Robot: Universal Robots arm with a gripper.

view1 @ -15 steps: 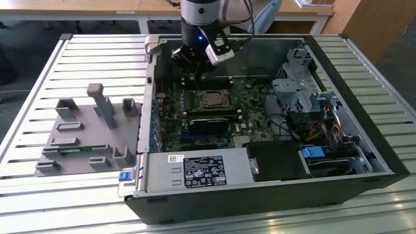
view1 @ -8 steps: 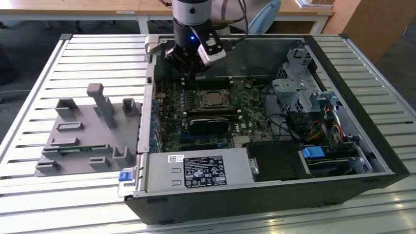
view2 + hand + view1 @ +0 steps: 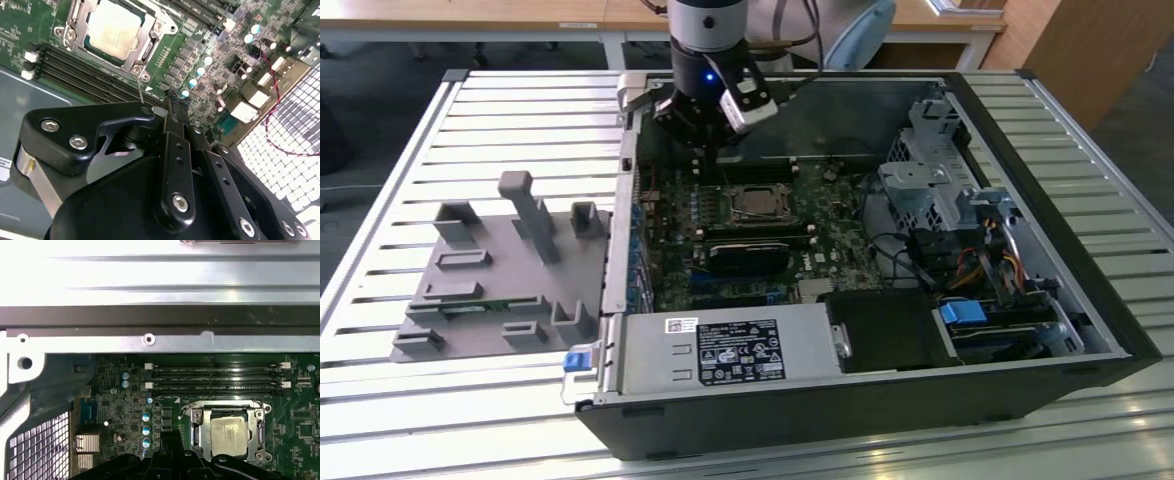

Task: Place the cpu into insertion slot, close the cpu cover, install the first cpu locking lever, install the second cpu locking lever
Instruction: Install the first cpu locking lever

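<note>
Slatted metal tabletop [image 3: 400, 400] carried an open computer case [image 3: 854, 425] with a grey moulded fixture [image 3: 494, 270] at the exterior view's left. That view also placed the gripper [image 3: 704, 148] over the motherboard [image 3: 827, 200], just past the far edge of the insertion slot [image 3: 753, 204]. Both wrist views added the socket's detail, the cpu cover [image 3: 196, 432] lying flat as a silvery frame around the cpu [image 3: 229, 432] seated in the slot, and the second wrist view showed the black fingers [image 3: 172, 150] pressed together on nothing, apart from the socket.
</note>
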